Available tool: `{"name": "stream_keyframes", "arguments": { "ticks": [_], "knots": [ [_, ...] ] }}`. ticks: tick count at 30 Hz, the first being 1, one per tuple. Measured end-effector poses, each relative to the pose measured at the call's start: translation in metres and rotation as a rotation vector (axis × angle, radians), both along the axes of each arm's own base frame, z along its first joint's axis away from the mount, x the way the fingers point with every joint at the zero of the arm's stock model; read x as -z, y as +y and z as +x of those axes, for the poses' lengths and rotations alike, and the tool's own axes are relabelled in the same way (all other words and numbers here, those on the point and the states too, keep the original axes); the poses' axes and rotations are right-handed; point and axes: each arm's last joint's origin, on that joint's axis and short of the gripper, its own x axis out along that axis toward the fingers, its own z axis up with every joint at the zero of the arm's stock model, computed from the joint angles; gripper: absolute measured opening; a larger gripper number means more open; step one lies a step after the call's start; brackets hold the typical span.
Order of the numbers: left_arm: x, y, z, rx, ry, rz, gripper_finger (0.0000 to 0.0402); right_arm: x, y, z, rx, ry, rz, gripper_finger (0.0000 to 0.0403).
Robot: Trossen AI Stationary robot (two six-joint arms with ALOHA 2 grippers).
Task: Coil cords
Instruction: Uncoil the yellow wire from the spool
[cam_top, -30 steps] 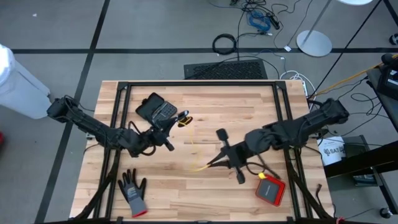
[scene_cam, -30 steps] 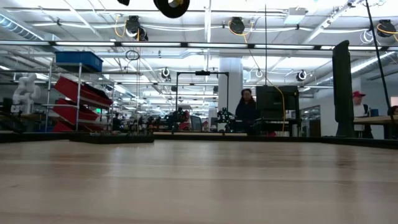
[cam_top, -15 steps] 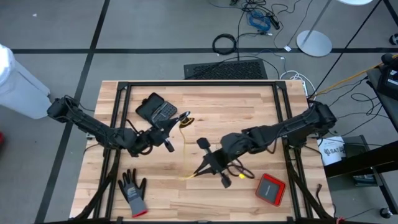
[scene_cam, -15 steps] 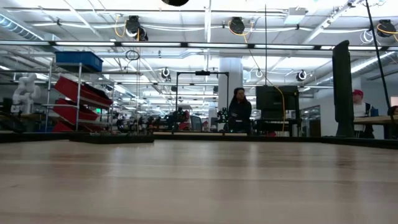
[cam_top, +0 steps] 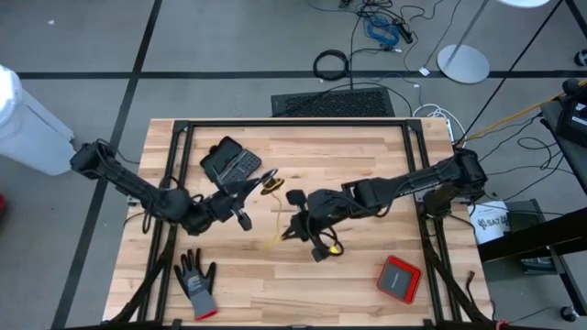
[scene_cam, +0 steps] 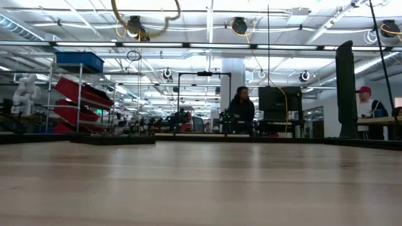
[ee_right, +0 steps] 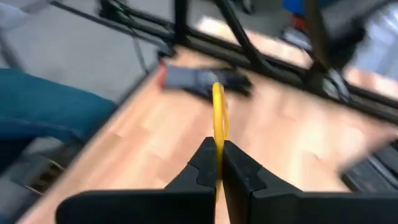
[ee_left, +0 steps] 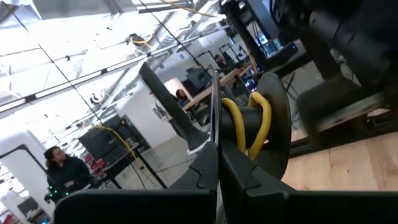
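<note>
Gloves first: a grey glove (cam_top: pixel 195 282) lies at the worktop's near left corner, a red box (cam_top: pixel 400 279) near the near right corner. Mid-table, the right gripper (cam_top: pixel 295 228) pinches the yellow cord (cam_top: pixel 278 206) tight; the left gripper (cam_top: pixel 260 178) clamps the rim of its black spool. A black device (cam_top: pixel 230 160) sits toward the far left.
</note>
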Motion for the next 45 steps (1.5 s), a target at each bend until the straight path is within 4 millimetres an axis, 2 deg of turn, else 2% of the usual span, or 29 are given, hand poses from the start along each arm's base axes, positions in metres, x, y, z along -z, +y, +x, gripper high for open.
{"name": "stream_keyframes", "arguments": {
  "ticks": [9, 15, 21, 26, 30, 36, 39, 45],
  "knots": [
    [-0.010, -0.005, -0.014, 0.022, -0.034, -0.026, 0.0002, 0.013, -0.031, -0.005, 0.191, 0.161, -0.104, 0.0000],
    [-0.009, -0.011, -0.020, -0.059, 0.039, 0.022, 0.0002, 0.016, -0.044, -0.009, 0.284, 0.218, -0.147, 0.0000],
    [-0.008, -0.016, -0.025, -0.115, 0.097, 0.055, 0.0002, 0.007, -0.058, -0.022, 0.453, 0.239, -0.224, 0.0000],
    [-0.008, -0.017, -0.027, -0.172, 0.131, 0.049, 0.0002, -0.010, -0.064, -0.045, 0.615, 0.227, -0.297, 0.0000],
    [-0.007, -0.017, -0.028, -0.221, 0.165, 0.052, 0.0002, -0.030, -0.060, -0.064, 0.659, 0.165, -0.299, 0.0000],
    [-0.003, -0.017, -0.028, -0.244, 0.205, 0.068, 0.0002, -0.054, -0.042, -0.086, 0.607, 0.061, -0.275, 0.0000],
    [-0.001, -0.017, -0.028, -0.269, 0.226, 0.071, 0.0002, -0.063, -0.029, -0.091, 0.551, -0.003, -0.267, 0.0000],
    [-0.001, -0.012, -0.025, -0.298, 0.230, 0.065, 0.0002, -0.077, 0.000, -0.090, 0.405, -0.172, -0.239, 0.0000]
  ]
}}
